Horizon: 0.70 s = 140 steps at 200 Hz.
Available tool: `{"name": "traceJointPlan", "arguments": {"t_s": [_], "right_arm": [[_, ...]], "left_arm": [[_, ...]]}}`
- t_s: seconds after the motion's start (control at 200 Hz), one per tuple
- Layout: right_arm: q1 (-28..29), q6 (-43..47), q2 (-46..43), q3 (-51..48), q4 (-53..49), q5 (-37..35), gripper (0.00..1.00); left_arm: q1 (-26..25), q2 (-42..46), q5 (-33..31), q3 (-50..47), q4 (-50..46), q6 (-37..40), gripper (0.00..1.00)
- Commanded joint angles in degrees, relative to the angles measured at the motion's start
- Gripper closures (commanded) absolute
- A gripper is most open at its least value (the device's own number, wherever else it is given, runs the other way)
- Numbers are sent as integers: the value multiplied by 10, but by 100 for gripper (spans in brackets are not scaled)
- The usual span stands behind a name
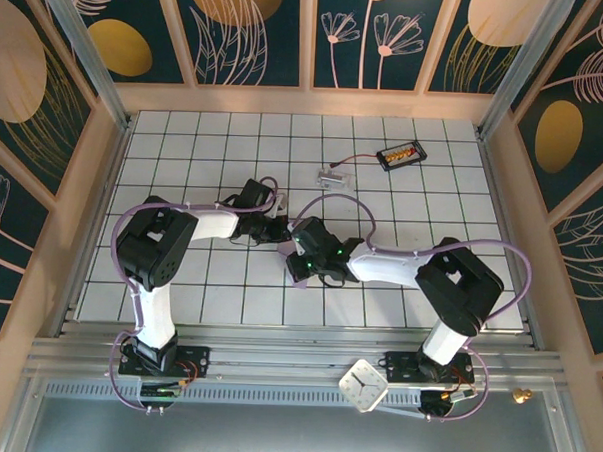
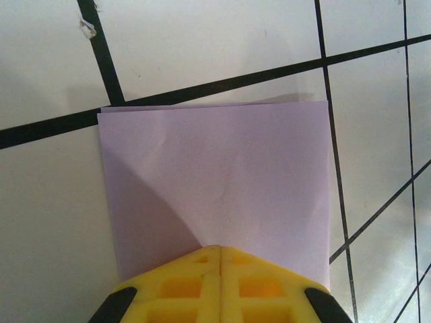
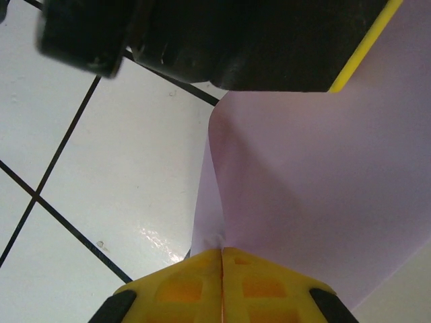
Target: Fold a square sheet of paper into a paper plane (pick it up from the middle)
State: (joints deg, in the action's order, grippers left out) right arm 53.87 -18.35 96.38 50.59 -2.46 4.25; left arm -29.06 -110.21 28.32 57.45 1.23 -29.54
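Yellow fingertips (image 2: 182, 286) sit nearest, pressed together. On the white tiled table (image 1: 235, 143), midway between the arms, the lavender sheet (image 2: 215, 182) lies folded, its layers not quite flush at the far edge. Two grippers this close — any pull apart could tear it, and a slack grip could let the layers slide and spoil the crease. Both the left gripper (image 2: 220, 250) and the right gripper (image 3: 221, 252) are nearly shut at the sheet, no gap showing.
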Motion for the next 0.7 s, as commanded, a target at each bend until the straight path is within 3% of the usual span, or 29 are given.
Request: {"name": "traceJointPlan", "arguments": {"t_s": [0.0,0.265,0.696], "right_arm": [[-8,-9,-7,-13,21,14,90],[-21,-35,-18,-42,64,63,88],[-28,-58,-34,-65,95,80,86]], "left_arm": [[-2,-17,6,7,-25,12,93],[-2,-16,3,5,-26,12,94],[-2,-15,2,3,-26,14,95]]}}
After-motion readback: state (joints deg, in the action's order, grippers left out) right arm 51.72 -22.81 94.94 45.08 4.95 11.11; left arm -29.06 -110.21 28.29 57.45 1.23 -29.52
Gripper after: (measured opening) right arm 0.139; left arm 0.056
